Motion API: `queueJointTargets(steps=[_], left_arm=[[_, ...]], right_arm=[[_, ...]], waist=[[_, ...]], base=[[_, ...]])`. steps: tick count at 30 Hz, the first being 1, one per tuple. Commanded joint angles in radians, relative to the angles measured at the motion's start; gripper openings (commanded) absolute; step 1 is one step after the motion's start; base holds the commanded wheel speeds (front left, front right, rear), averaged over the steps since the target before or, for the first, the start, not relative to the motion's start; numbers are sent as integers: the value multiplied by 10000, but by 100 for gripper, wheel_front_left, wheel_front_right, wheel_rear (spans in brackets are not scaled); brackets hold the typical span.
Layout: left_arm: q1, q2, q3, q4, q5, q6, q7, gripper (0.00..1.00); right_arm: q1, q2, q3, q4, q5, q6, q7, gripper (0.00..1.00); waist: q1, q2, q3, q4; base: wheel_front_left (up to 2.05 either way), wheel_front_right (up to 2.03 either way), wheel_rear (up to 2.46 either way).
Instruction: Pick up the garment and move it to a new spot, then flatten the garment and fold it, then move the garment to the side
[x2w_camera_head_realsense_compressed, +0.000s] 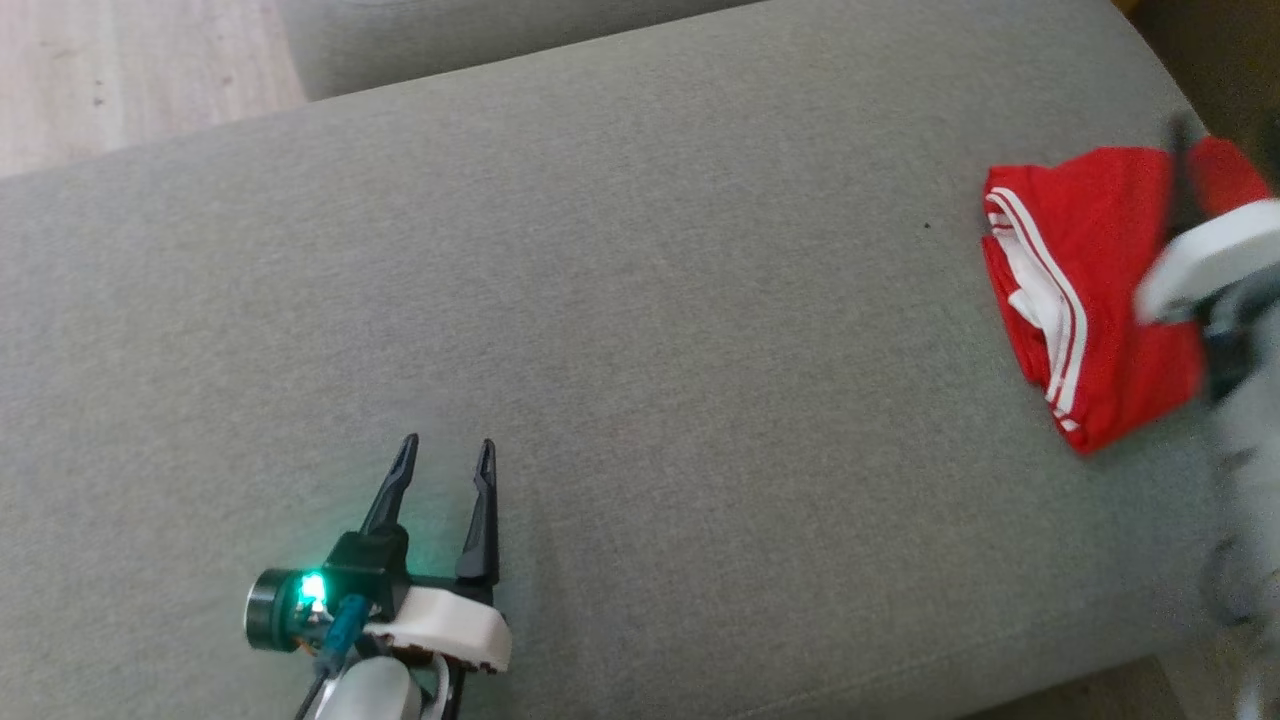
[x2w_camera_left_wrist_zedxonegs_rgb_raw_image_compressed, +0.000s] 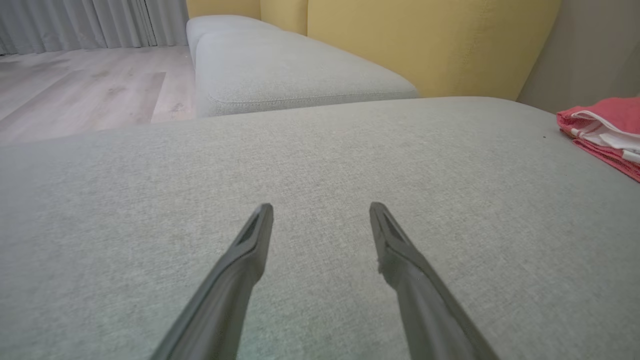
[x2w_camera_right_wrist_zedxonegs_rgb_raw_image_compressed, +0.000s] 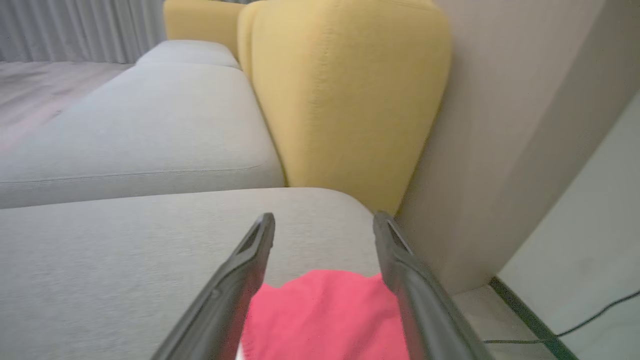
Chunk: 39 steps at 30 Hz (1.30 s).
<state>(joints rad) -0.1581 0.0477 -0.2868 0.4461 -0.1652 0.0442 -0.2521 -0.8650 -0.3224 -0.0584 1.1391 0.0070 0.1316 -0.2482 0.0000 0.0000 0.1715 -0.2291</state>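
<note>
The left gripper (x2w_camera_head_realsense_compressed: 447, 445) hovers low over the near part of the grey seat cushion (x2w_camera_head_realsense_compressed: 640, 300), its two dark fingers spread wide with nothing between them. A green light glows on its wrist.

Out to the right, the right gripper (x2w_camera_right_wrist_zedxonegs_rgb_raw_image_compressed: 324, 217) hangs over the garment (x2w_camera_head_realsense_compressed: 1090, 290), jaws also parted wide and gripping nothing. From the head view that arm is blurred, and I cannot tell whether a finger touches the cloth.

The garment lies at the cushion's right end, near its far corner and well apart from the left gripper. It is bright red and folded into a compact, slightly lopsided bundle with a few layers stacked. Thin white stripes run along one edge, and a bit of white lining shows at the fold facing the middle of the seat.

Beyond the cushion sits a second grey cushion (x2w_camera_left_wrist_zedxonegs_rgb_raw_image_compressed: 280, 70). A yellow backrest (x2w_camera_right_wrist_zedxonegs_rgb_raw_image_compressed: 345, 100) stands against a beige wall (x2w_camera_right_wrist_zedxonegs_rgb_raw_image_compressed: 500, 125), and a pale wood floor (x2w_camera_head_realsense_compressed: 120, 70) runs toward grey curtains (x2w_camera_left_wrist_zedxonegs_rgb_raw_image_compressed: 75, 25).
</note>
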Motion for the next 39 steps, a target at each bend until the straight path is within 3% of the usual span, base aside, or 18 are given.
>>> queueJointTargets(steps=[1, 7, 13, 23, 39], left_arm=[[-110, 26, 448, -340, 17, 104, -97, 100], [28, 26, 662, -434, 9, 206, -97, 100], [231, 26, 874, -483, 60, 311, -97, 100], [625, 26, 1290, -534, -178, 307, -97, 100], [1119, 26, 1731, -674, -354, -96, -97, 100]], right_arm=[[532, 479, 24, -942, -131, -9, -131, 100], [2348, 1918, -227, -2957, 3, -9, -133, 100], [3957, 2507, -398, -4016, 199, -9, -134, 100], [5452, 2715, -283, -4724, 723, -9, -135, 100], [6198, 2721, 579, -5245, 1650, -9, -135, 100]], waist=[[0, 0, -83, 144], [0, 0, -311, 918], [0, 0, -536, 1991], [0, 0, -922, 2916], [0, 0, -1766, 2779]], base=[[0, 0, 0], [0, 0, 0], [0, 0, 0], [0, 0, 0], [0, 0, 0]])
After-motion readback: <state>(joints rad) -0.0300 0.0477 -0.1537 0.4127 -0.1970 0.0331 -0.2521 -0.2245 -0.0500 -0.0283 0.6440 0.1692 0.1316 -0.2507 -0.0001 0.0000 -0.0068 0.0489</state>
